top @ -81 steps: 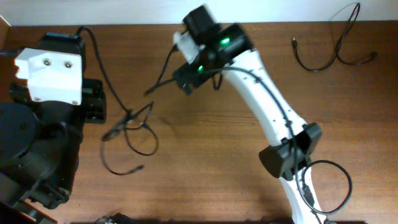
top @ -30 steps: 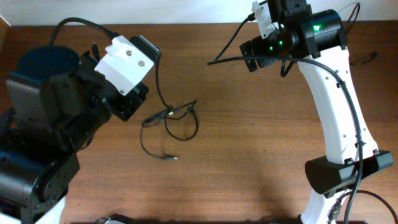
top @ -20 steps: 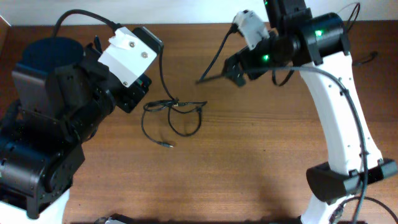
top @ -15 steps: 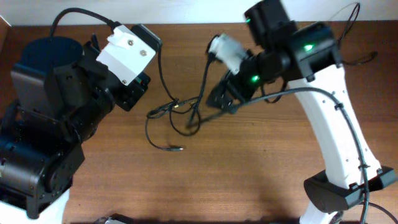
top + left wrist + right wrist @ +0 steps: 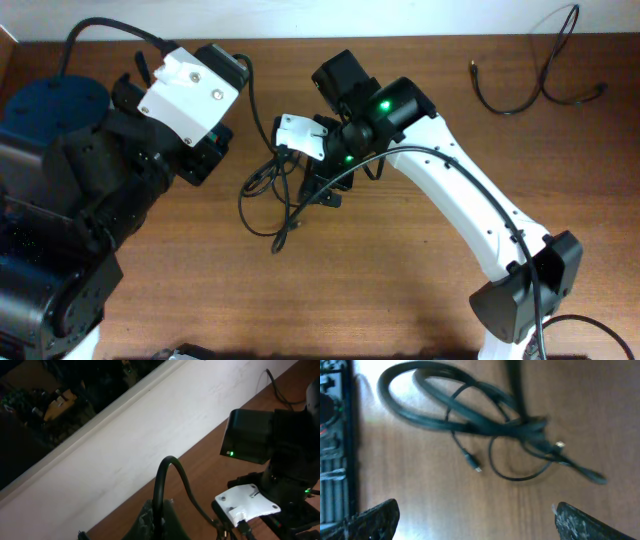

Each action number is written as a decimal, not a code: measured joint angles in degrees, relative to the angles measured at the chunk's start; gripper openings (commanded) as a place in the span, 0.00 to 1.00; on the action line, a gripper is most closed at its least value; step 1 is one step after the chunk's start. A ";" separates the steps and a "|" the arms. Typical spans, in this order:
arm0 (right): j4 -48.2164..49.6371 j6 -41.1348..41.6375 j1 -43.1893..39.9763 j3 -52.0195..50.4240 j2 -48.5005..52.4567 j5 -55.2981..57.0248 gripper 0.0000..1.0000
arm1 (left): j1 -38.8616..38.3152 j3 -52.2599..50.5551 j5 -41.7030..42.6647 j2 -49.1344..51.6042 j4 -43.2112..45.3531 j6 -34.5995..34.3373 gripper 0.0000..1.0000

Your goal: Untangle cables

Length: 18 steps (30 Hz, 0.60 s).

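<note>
The right fingers [image 5: 375, 521] are standing wide apart, gripping nothing, hovering over the tangle of cables [image 5: 495, 425]; the thin black cords are lying looped and knotted on the wooden worktop [image 5: 400, 300], a small metallic plug [image 5: 477, 468] poking out; the left fingers [image 5: 212, 152] are raised high above the worktop, closed; a loose cord [image 5: 545, 80] is lying well apart, near the far right edge.
</note>
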 measured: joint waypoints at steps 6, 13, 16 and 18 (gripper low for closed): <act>12.15 4.46 3.63 -0.17 0.00 13.07 0.99 | 0.00 0.00 -0.02 0.00 0.00 0.00 0.00; 16.09 9.29 4.42 -0.17 0.00 14.51 0.99 | 0.00 0.00 -1.11 0.00 -0.11 0.00 0.00; 16.70 9.75 7.74 -0.17 0.00 14.51 0.99 | 0.00 0.00 -1.53 0.00 -0.13 0.00 0.00; 17.59 9.99 10.19 -0.17 0.00 14.86 0.99 | 0.00 0.00 -1.57 0.00 -0.20 0.00 0.00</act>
